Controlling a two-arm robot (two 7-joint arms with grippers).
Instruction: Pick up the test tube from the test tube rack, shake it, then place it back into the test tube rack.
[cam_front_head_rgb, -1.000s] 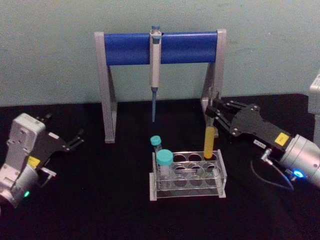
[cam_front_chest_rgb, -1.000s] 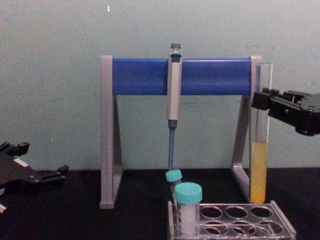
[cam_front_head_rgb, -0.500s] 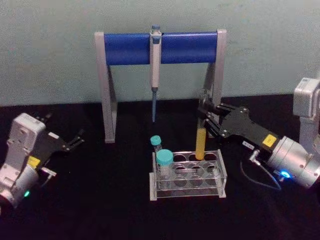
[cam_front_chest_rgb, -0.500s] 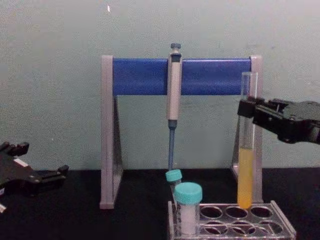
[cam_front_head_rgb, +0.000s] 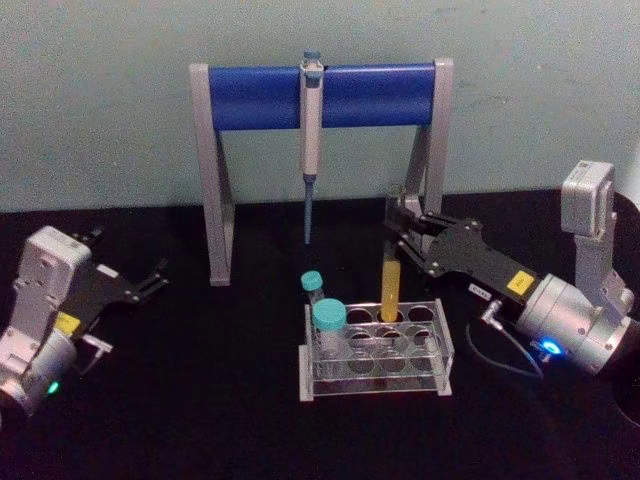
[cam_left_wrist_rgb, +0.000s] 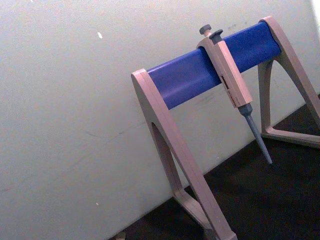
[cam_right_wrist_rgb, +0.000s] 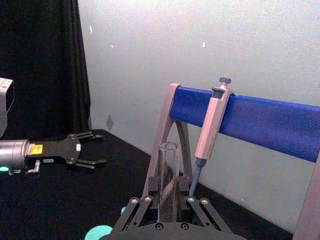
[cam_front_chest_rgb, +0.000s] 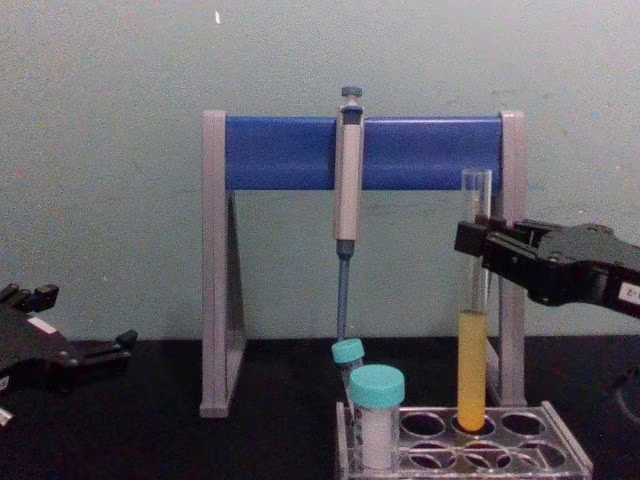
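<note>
Your right gripper (cam_front_head_rgb: 396, 238), pinching the test tube (cam_front_head_rgb: 389, 290), has carried it left and down into the test tube rack (cam_front_head_rgb: 400, 385) back row (left gripper (cam_front_head_rgb: 150, 278) idles, spread); release looks near.

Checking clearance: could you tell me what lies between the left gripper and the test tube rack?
In the head view, only bare black table lies between the left gripper and the test tube rack.
</note>
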